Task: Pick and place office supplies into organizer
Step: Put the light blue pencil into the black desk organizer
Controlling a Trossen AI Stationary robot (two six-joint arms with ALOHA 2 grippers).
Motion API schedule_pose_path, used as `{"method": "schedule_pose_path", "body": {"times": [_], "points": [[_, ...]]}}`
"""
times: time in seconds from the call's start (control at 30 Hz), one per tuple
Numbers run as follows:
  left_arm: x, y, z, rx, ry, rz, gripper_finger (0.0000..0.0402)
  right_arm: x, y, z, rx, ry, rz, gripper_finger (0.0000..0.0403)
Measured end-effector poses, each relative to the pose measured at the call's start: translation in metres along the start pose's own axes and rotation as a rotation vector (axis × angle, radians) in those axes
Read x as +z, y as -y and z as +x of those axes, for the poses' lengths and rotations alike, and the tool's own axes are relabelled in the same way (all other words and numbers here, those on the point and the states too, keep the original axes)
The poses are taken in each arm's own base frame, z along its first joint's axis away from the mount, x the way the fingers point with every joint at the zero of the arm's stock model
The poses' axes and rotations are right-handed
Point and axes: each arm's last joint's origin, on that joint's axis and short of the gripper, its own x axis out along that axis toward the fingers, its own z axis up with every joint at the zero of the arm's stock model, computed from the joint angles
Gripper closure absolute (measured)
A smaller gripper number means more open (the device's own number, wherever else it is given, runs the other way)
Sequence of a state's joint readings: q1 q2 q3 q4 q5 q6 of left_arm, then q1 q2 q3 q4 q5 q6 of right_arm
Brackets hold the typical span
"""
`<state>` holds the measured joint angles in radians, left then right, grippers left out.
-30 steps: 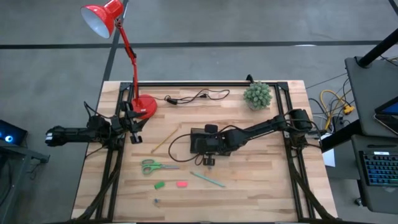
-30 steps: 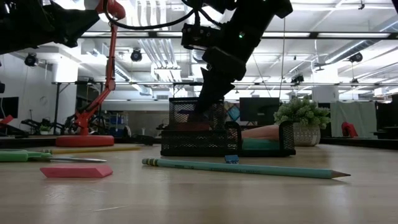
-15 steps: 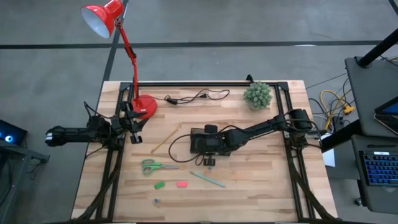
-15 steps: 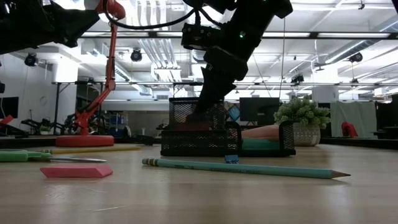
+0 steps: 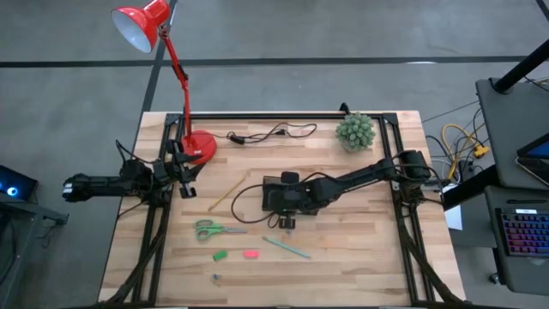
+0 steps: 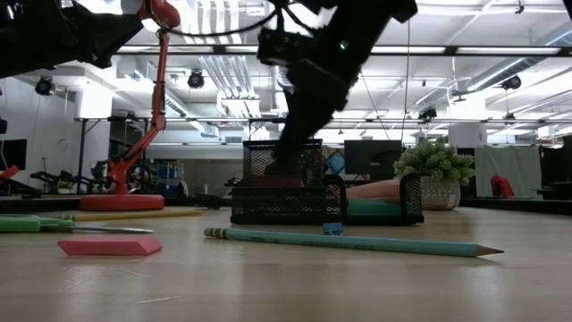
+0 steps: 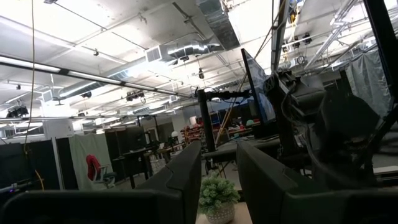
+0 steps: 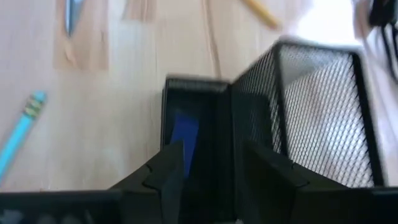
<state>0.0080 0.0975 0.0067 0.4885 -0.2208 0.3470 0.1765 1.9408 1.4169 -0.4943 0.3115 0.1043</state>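
Note:
The black mesh organizer (image 5: 279, 196) stands mid-table; in the low view the organizer (image 6: 326, 192) shows coloured items through its mesh. My right gripper (image 8: 214, 180) hangs open just above it, slanting down, its fingers either side of the wall between the two compartments, touching nothing I can see. A blue piece (image 8: 185, 140) lies in the low compartment. On the table lie green-handled scissors (image 5: 214, 229), a yellow pencil (image 5: 227, 195), a teal pencil (image 5: 287, 247), a green piece (image 5: 220, 255) and a pink piece (image 5: 250, 254). My left gripper (image 7: 217, 180) waits open at the table's left edge.
A red lamp's base (image 5: 200, 144) and a black cable (image 5: 270, 133) sit at the far left and far middle. A small potted plant (image 5: 355, 130) stands at the far right. A tiny blue piece (image 6: 332, 229) lies just in front of the organizer.

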Motion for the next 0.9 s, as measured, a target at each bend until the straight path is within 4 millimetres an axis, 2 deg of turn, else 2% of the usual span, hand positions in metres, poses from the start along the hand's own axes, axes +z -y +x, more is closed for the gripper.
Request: {"method": "schedule_pose_path", "body": {"times": [0.27,0.43,0.67,0.77,0.9], "points": [[0.000,0.000,0.000,0.000,-0.001,0.000,0.0313,0.031,-0.011,-0.027,0.037,0.103,0.002,0.0275],[0.000,0.000,0.000,0.000,-0.001,0.000,0.0313,0.039,-0.027,-0.045,0.065,0.113,-0.033,0.0282],[0.000,0.000,0.000,0.000,-0.001,0.000,0.0313,0.033,-0.059,-0.062,0.215,0.082,-0.088,0.0272],[0.000,0.000,0.000,0.000,-0.001,0.000,0.0313,0.025,-0.072,-0.067,0.227,0.047,-0.122,0.0257],[0.000,0.000,0.000,-0.001,-0.001,0.000,0.0313,0.015,-0.087,-0.072,0.264,-0.002,-0.078,0.0225]]}}
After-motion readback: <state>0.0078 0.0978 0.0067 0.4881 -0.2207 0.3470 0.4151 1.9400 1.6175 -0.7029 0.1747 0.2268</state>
